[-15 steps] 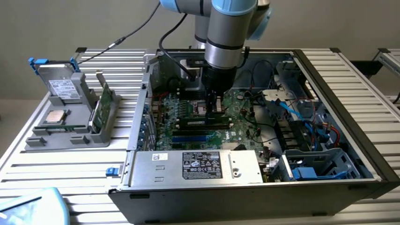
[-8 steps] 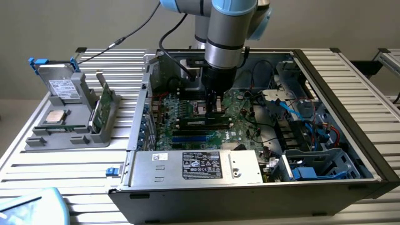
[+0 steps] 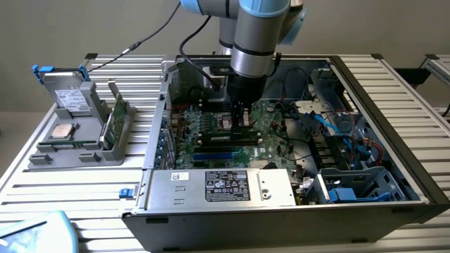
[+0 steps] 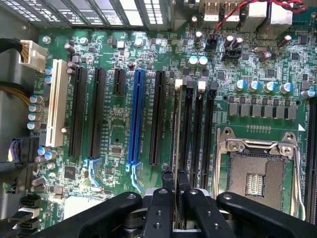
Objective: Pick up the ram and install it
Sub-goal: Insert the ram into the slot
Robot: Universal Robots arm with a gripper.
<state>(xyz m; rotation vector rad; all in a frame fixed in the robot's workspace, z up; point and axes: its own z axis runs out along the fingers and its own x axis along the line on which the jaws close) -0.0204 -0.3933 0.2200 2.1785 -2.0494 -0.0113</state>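
The open computer case sits on a slatted surface, with a grey holder carrying a green card at the exterior view's left. On the motherboard, a blue slot and the empty processor socket flank the pincer. The pincer is pinching the ram, which stands edge-on between its fingertips, lined up along the black memory slots. I cannot tell if it is seated.
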